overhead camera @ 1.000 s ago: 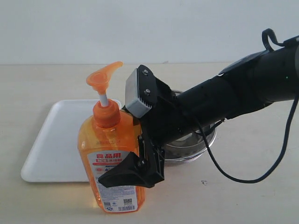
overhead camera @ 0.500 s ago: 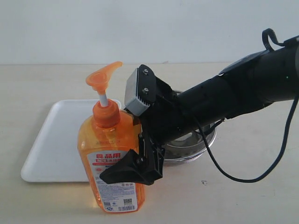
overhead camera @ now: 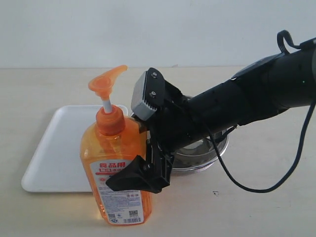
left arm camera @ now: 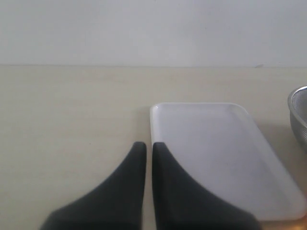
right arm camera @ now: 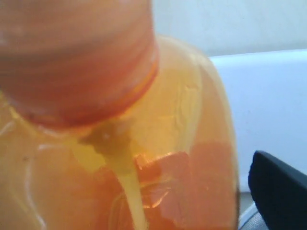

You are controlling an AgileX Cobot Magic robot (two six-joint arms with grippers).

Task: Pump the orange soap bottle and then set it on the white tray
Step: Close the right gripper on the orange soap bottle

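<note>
The orange soap bottle (overhead camera: 112, 140) stands upright on the table in front of the white tray (overhead camera: 54, 148), its pump head raised. My right gripper (overhead camera: 117, 160) straddles the bottle's body, open. The near finger (overhead camera: 129, 178) lies across the label and the far finger is hidden behind the bottle. Up close, the bottle (right arm camera: 144, 143) fills the right wrist view, and a strip of tray (right arm camera: 268, 96) shows between it and the one visible finger (right arm camera: 283, 191). My left gripper (left arm camera: 148, 146) is shut and empty, hovering short of the tray (left arm camera: 211, 148).
A round steel mesh strainer (overhead camera: 207, 148) sits behind the right arm, to the right of the tray; its rim (left arm camera: 300, 115) shows in the left wrist view. A black cable (overhead camera: 256, 187) loops onto the table beneath the right arm.
The bottle has shifted slightly to the left. The right gripper's near finger has crept up and along the label.
</note>
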